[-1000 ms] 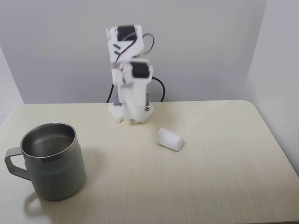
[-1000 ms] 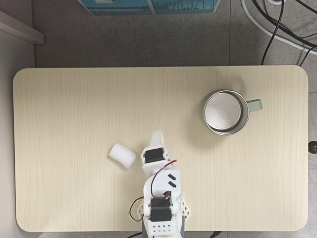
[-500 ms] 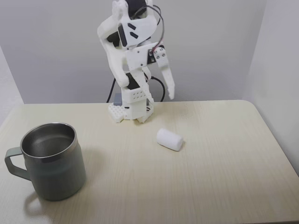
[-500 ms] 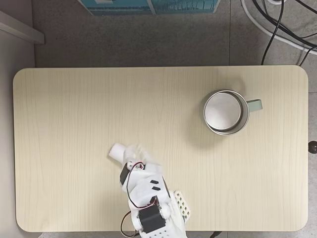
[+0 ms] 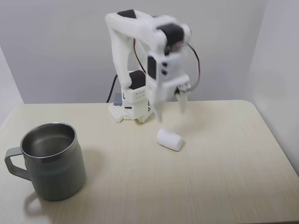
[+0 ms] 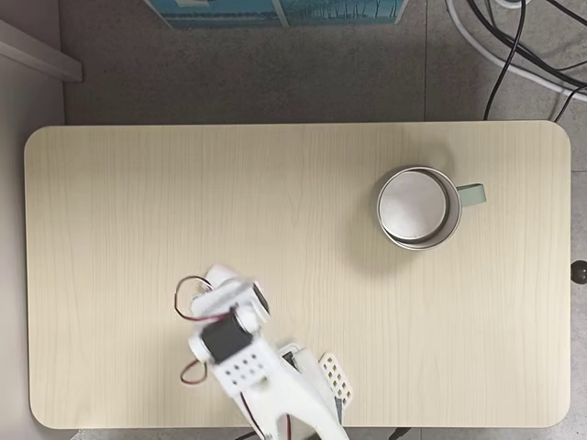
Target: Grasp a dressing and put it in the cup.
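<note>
Now | jaws [image 5: 171, 112] spread, hanging just above dressing [image 5: 169, 139] | dressing lies on its side on desk [image 5: 224, 163], well apart from cup [image 5: 51, 161] | looks light, soft, squashy; pinch gently across its round middle.

The dressing [image 5: 169, 139] is a small white soft roll lying on its side on the table, its axis angled a little across the front fixed view; from above just one rounded end [image 6: 218, 273] peeks out from under the arm. The cup [image 5: 49, 161], a big grey-green metal mug, stands upright and well apart from it, shiny steel inside [image 6: 415, 207], handle sticking out sideways.
</note>
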You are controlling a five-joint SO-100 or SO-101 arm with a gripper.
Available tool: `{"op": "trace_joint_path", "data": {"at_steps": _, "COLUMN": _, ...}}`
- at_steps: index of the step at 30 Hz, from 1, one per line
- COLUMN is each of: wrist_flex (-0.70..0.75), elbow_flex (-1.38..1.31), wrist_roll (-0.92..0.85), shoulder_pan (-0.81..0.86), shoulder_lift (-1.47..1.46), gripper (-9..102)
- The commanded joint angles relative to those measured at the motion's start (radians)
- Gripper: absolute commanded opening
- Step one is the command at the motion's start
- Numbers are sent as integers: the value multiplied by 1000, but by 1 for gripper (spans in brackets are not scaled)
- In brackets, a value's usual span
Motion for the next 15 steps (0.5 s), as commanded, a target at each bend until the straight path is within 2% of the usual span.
{"op": "trace_joint_path", "data": {"at_steps": 1, "wrist_flex": -43, "elbow_flex": 38, "wrist_roll": -8, "shoulder_pan": -20, "shoulder_lift": 87, "gripper": 25}}
{"op": "trace_joint_path", "data": {"at_steps": 15, "wrist_flex": -279, "elbow_flex": -103, "wrist_roll": -18, "shoulder_pan": -20, "shoulder_lift": 308, "gripper": 26}}
